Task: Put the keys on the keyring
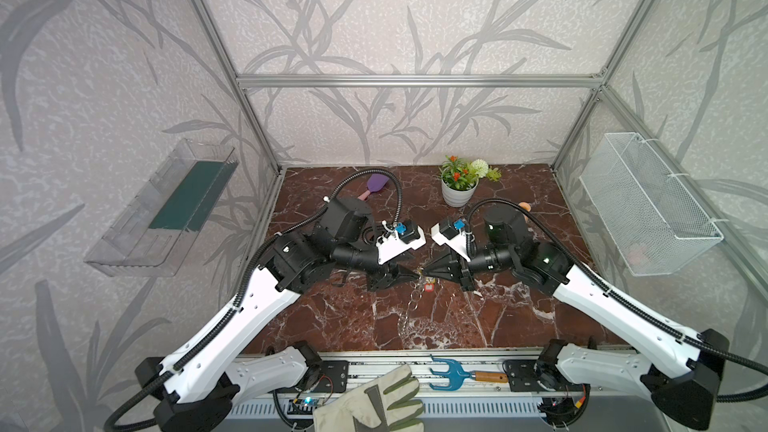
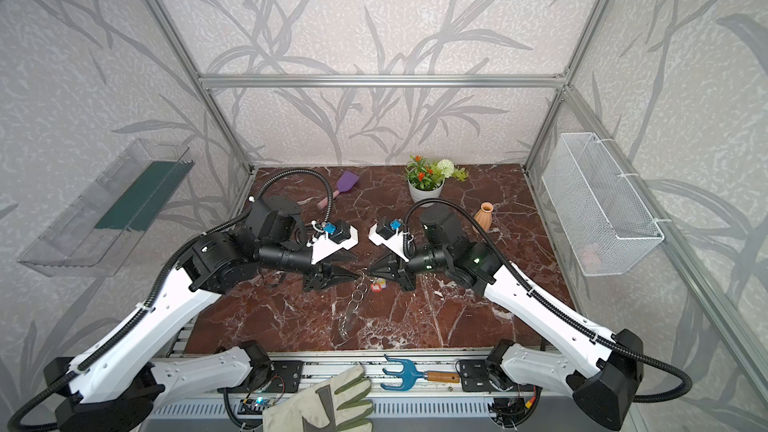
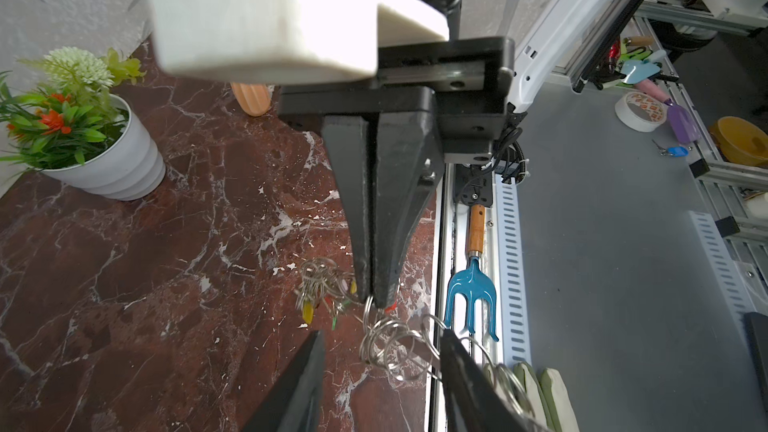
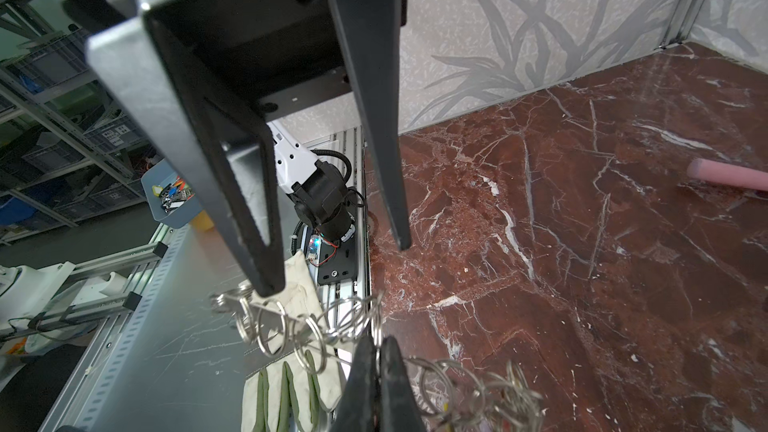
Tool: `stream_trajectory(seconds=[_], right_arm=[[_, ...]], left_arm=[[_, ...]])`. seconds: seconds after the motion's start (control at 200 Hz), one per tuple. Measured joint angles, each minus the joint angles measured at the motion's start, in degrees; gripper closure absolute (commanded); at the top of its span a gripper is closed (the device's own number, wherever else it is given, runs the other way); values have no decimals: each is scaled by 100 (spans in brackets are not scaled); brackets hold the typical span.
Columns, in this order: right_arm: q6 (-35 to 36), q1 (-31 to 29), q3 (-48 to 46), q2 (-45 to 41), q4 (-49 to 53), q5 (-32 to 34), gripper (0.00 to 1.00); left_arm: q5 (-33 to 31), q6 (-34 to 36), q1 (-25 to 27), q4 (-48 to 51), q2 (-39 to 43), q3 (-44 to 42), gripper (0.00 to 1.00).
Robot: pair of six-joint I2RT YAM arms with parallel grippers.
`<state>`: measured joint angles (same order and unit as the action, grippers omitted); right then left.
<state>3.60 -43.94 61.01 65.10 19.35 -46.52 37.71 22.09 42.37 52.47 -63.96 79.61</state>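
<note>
Hanging in the middle of both top views, the keyring (image 1: 414, 297) (image 2: 358, 295) shows as a string of silver rings. It trails from the two claw tips toward the lower edge of the frame, over the red marble desk (image 1: 498, 317). The keys (image 1: 429, 287) (image 2: 377, 285), a red tag and a yellow one, sit just right of the string's upper end. The left wrist view shows more of them (image 3: 307, 311), yellow, green and red, bunched in a tangle of rings.

The right claw (image 1: 424, 272) (image 3: 374, 301) comes in from the right of the frame. Its fingers are pressed together and clamped on a ring of the keyring (image 4: 270, 322). The left claw (image 4: 336, 263) (image 3: 382, 331) faces it tip to tip with its fingers apart, gripping nothing. The ring string runs across the gap between them.

Toward the upper middle of the frame stand a potted plant (image 1: 458, 189) and a purple brush (image 1: 376, 184), with an orange vase (image 2: 483, 216) to the plant's right. Along the lower edge, off the desk, lie a blue hand rake (image 1: 451, 374) and a work glove (image 1: 374, 401).
</note>
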Motion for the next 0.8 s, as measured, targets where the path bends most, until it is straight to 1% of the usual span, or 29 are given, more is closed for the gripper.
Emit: stream_trajectory(seconds=[0.225,0.345,0.535,0.8], right_arm=[[13,0,0,-55,20,-22,100],[11,-11,0,-55,20,-46,100],[11,-37,0,-55,20,-66,100],[11,-42,0,-59,20,-66,100]], left_arm=[[166,221,0,107,-267,138,62],[236,280,0,131,-389,199,70],[304,315,0,219,-553,321,80],[308,389,0,407,-599,369,80]])
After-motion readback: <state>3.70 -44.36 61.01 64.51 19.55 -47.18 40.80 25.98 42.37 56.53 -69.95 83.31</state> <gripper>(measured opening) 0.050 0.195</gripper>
